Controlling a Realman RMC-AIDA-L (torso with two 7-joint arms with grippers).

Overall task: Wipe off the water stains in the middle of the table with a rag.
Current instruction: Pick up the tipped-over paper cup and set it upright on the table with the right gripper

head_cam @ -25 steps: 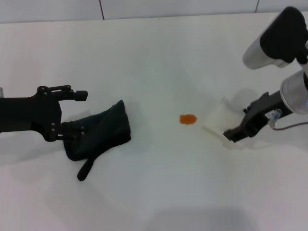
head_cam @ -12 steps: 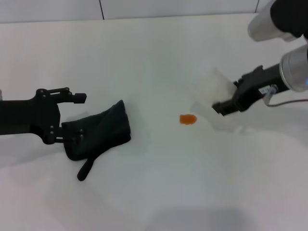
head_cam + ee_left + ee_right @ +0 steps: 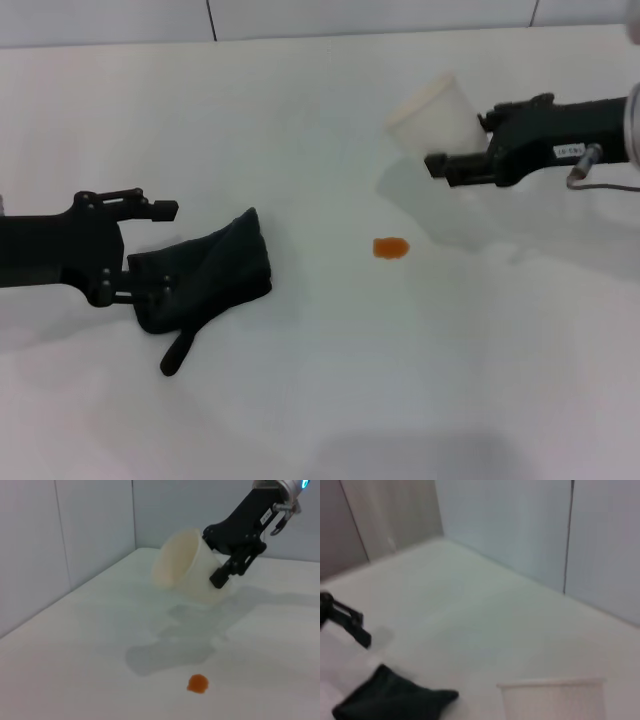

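The left hand (image 3: 150,250) is resting low over the white counter (image 3: 320,400) on its left side, with its fingers spread above the left edge of the rag (image 3: 205,275). The dark rag is lying flat on the counter, its narrow strip pointing toward the robot. The water stains (image 3: 390,247), a small orange blot, are sitting in the middle of the counter, well apart from the rag, to its right. Farther back on the right, the right hand (image 3: 440,163) is pinching a white plastic cup (image 3: 436,114) and holding it tilted above the counter, beyond the blot.
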